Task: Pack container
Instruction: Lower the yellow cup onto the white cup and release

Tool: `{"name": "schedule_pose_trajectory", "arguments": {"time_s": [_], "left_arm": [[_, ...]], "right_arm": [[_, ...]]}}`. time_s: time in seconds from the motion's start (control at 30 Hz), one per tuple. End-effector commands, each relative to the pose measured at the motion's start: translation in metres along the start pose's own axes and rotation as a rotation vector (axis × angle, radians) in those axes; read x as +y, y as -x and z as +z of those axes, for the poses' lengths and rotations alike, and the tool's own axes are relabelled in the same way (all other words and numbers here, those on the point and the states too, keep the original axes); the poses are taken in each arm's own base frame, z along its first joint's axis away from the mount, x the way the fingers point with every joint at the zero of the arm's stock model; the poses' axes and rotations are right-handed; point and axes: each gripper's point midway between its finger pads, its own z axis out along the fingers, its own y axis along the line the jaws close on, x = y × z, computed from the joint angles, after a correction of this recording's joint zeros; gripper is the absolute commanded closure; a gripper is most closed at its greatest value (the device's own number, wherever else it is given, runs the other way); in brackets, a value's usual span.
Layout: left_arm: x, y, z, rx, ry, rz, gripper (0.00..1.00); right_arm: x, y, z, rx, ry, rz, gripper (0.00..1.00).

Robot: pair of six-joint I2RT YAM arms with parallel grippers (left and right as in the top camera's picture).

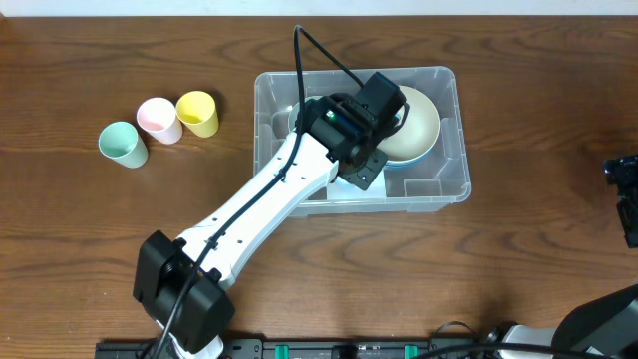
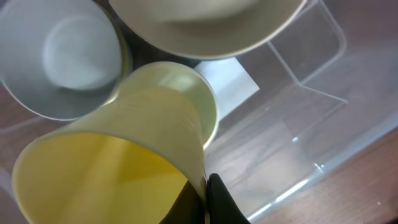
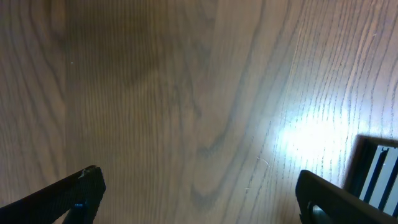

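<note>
The clear container (image 1: pixel 462 140) stands on the table's middle right. In it lies a cream bowl (image 1: pixel 417 125), also in the left wrist view (image 2: pixel 205 25). My left gripper (image 1: pixel 379 110) is inside the container, shut on the rim of a pale yellow cup (image 2: pixel 124 155), with its fingers (image 2: pixel 206 194) pinching the cup's wall. The arm hides that cup from overhead. A pale grey-blue cup (image 2: pixel 62 56) sits beside it. The container's white label (image 2: pixel 230 81) and clear wall (image 2: pixel 311 81) show. My right gripper (image 1: pixel 623 194) is open and empty over bare wood (image 3: pixel 199 193).
Three cups stand in a row on the table at the left: green (image 1: pixel 123 144), pink (image 1: pixel 159 120) and yellow (image 1: pixel 197 113). The left arm stretches from the front edge up across the container's left half.
</note>
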Motion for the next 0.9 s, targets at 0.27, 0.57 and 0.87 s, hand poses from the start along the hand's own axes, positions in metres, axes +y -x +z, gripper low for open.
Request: {"name": "schedule_pose_trajectory", "arguments": {"time_s": [0.27, 0.57, 0.87], "left_arm": [[0.005, 0.012, -0.006, -0.05, 0.027, 0.019, 0.94], [0.003, 0.012, -0.007, -0.049, 0.026, 0.021, 0.4], [0.055, 0.023, -0.047, -0.134, 0.107, -0.13, 0.34]], "right_arm": [[-0.002, 0.002, 0.0, -0.004, -0.003, 0.024, 0.01], [-0.002, 0.002, 0.0, -0.004, -0.003, 0.025, 0.01], [-0.002, 0.002, 0.0, -0.004, -0.003, 0.024, 0.01]]}}
